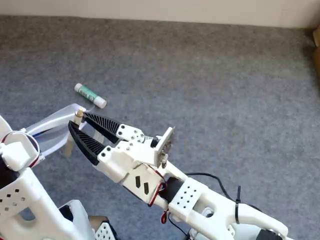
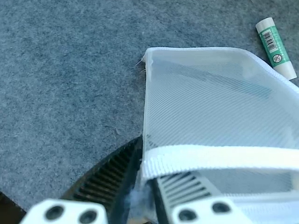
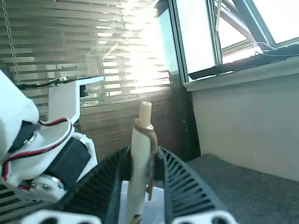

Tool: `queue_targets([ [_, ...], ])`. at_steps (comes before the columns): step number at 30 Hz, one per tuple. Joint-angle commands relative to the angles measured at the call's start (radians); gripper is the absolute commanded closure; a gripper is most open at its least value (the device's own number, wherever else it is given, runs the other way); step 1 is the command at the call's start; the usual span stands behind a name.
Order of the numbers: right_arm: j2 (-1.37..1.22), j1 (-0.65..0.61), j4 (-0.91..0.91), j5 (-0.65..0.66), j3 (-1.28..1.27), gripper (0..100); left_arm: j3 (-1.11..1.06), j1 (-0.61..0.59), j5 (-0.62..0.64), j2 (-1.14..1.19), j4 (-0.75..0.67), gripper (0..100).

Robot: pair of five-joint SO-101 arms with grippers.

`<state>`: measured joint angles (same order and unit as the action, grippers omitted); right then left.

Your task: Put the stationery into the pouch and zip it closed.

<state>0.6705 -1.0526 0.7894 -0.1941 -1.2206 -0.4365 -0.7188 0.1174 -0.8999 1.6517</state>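
Note:
The translucent white mesh pouch (image 1: 52, 125) is held up off the grey carpet at the near left. My left gripper (image 2: 145, 158) is shut on its woven top edge (image 2: 219, 156). My right gripper (image 1: 77, 120) is shut on a cream pen (image 3: 140, 158), which stands between its black fingers right at the pouch's mouth. The pen's top (image 1: 79, 114) sticks up above the fingers. Its lower end (image 1: 69, 147) sticks out past the pouch's near rim, over bare carpet. A white and green glue stick (image 1: 90, 96) lies on the carpet just beyond the pouch (image 2: 210, 102).
Open grey carpet (image 1: 215, 75) stretches to the back and right, with a pale wall strip along the far edge. The left arm's white body (image 1: 17, 155) stands at the near left, close to the right arm's fingers. A black cable (image 1: 215, 180) trails beside the right arm.

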Motion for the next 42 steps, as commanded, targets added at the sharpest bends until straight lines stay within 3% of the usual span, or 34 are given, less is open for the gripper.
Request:
queue_targets([
  [1, 0.005, -0.010, 0.022, -0.003, -0.015, 99.3, -0.001, -0.010, 0.006, 0.008, -0.012, 99],
  [11, 0.022, -0.007, -0.076, -0.003, -0.015, 98.8, -0.001, -0.010, 0.006, 0.008, -0.012, 99],
  [24, 0.400, -0.007, -0.189, -0.002, 0.042, 99.3, -0.001, -0.010, 0.008, 0.008, -0.012, 99],
  [35, 0.114, -0.001, -0.183, -0.002, 0.346, 99.3, -0.001, -0.016, 0.006, 0.008, -0.012, 99],
  [42, -0.039, 0.065, -0.182, -0.002, 0.390, 99.3, -0.001, -0.013, 0.006, 0.008, -0.012, 99],
])
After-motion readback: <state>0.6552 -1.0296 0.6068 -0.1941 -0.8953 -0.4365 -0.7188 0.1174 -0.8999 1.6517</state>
